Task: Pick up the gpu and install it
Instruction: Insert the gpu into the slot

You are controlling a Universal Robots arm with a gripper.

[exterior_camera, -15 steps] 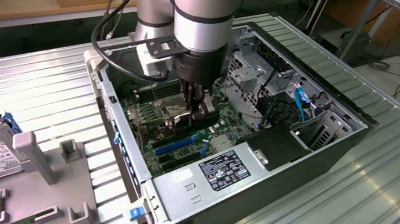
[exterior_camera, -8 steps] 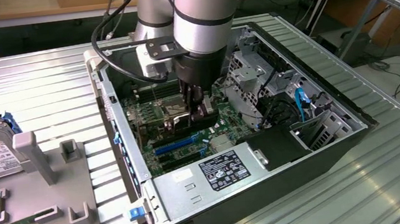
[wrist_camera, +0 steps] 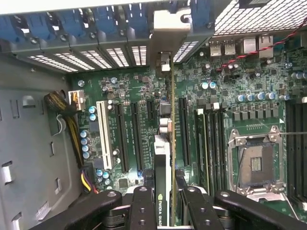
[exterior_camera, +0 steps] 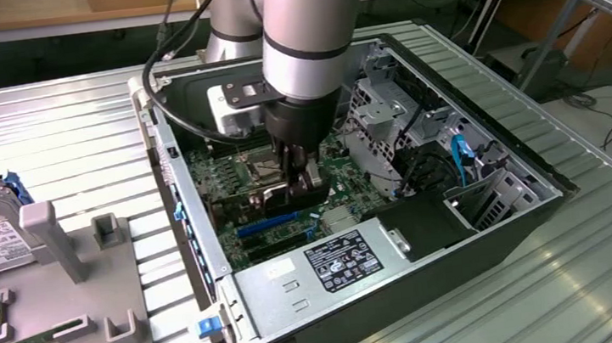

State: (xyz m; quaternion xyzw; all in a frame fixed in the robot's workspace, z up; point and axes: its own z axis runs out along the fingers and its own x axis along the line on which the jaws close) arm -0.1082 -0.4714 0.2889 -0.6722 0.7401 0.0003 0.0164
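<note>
- I see the open computer case (exterior_camera: 356,320) lying on its side on the ribbed metal table (exterior_camera: 52,138).
- The arm (exterior_camera: 308,26) reaches down into it, over the motherboard (wrist_camera: 139,91).
- The gripper (wrist_camera: 164,184) pinches the gpu (wrist_camera: 164,158) by both faces.
- The gpu stands on edge among the expansion slots (wrist_camera: 183,129), its silver bracket (wrist_camera: 168,28) at the case's rear wall; I can't tell whether it is seated.

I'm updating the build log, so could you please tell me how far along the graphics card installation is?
Done: the gpu is picked up and inside the computer case. In hand: the pincer grips it edge-on over the motherboard, bracket toward the rear openings. Left: seating; I cannot tell whether it has entered a slot.
</note>
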